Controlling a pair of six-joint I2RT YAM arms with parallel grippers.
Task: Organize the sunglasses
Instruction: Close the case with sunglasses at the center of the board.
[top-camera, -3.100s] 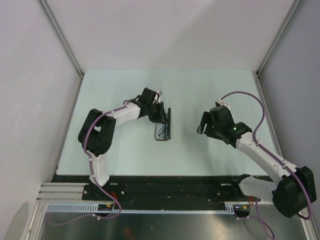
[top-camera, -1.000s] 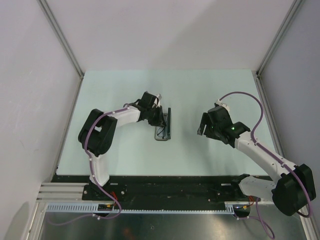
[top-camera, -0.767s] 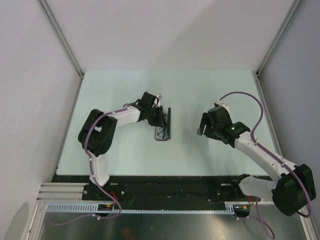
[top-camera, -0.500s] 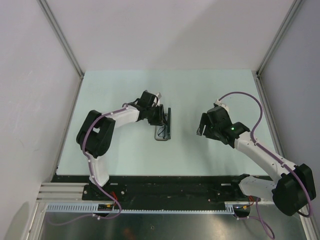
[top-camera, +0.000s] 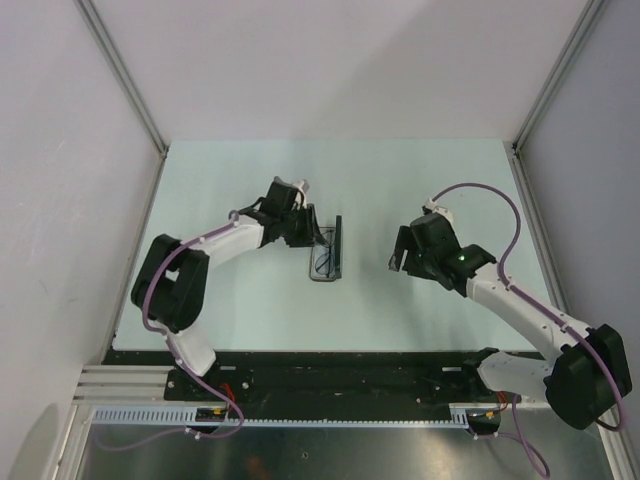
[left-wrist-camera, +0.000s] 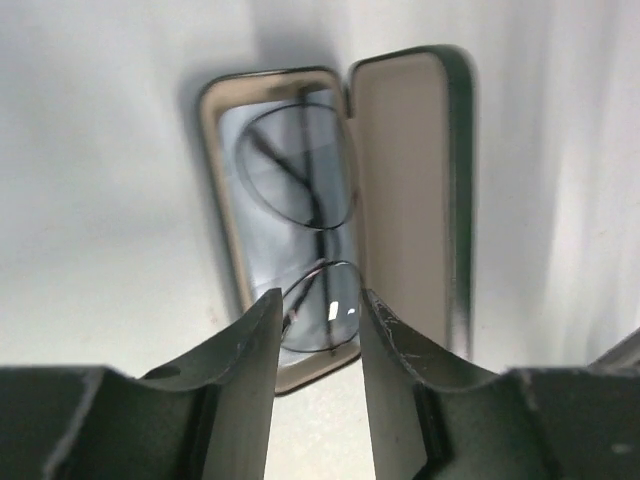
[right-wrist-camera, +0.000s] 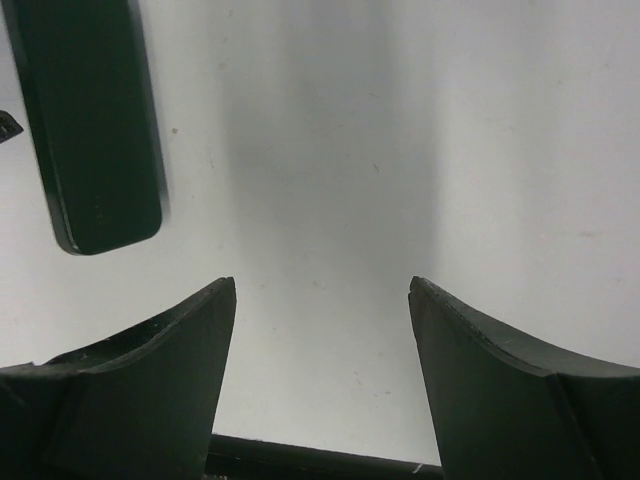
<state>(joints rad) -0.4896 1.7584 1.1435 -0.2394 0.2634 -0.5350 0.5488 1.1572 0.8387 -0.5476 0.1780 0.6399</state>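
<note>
The sunglasses (left-wrist-camera: 297, 168) lie folded inside the open black case (left-wrist-camera: 213, 200), whose lid (left-wrist-camera: 400, 190) stands up along its right side. In the top view the case (top-camera: 337, 240) sits mid-table with the sunglasses (top-camera: 322, 263) in its tray. My left gripper (left-wrist-camera: 320, 300) is open and empty, by the case's far end, a little to its left in the top view (top-camera: 305, 230). My right gripper (right-wrist-camera: 322, 287) is open wide and empty over bare table, right of the case (right-wrist-camera: 90, 130); it also shows in the top view (top-camera: 399, 254).
The pale table (top-camera: 240, 300) is bounded by metal corner posts (top-camera: 125, 80) and white walls. A black rail (top-camera: 330, 370) runs along the near edge by the arm bases.
My left gripper has drawn back to the left, away from the case, and its arm has swung outward. The sunglasses stay in the case. My right gripper has shifted slightly left.
</note>
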